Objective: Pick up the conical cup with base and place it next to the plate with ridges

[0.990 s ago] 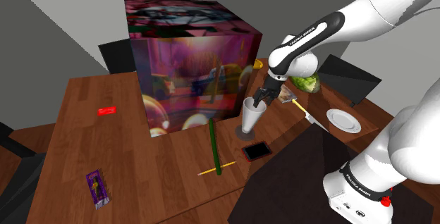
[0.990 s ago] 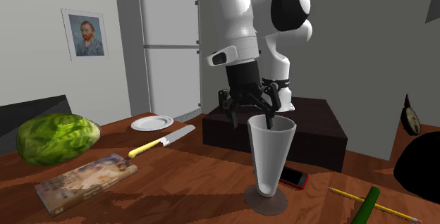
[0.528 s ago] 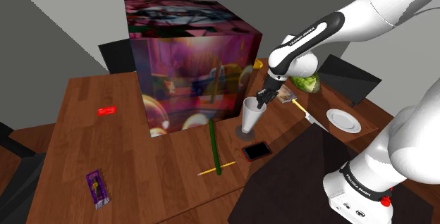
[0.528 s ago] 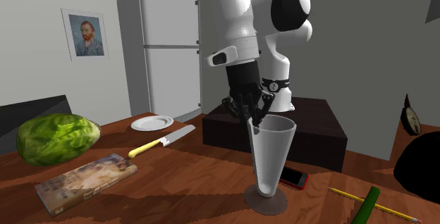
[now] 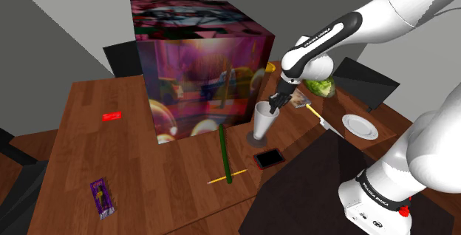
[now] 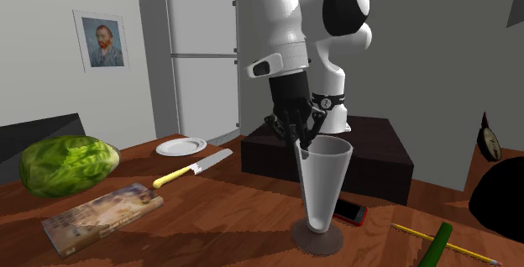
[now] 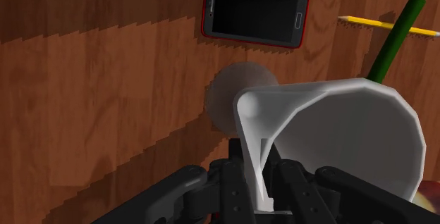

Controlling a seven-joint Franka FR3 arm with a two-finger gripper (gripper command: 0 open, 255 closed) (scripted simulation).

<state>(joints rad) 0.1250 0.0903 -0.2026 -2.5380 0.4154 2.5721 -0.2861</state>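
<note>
Conical cup [image 6: 324,185] upright — mouth up, axis vertical, pincer [image 6: 304,142] clenching its rim

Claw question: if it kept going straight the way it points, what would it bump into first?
The claw pinches the wall of the cup; pushing on, it would probably meet the wooden table beside the cup's base.
</note>
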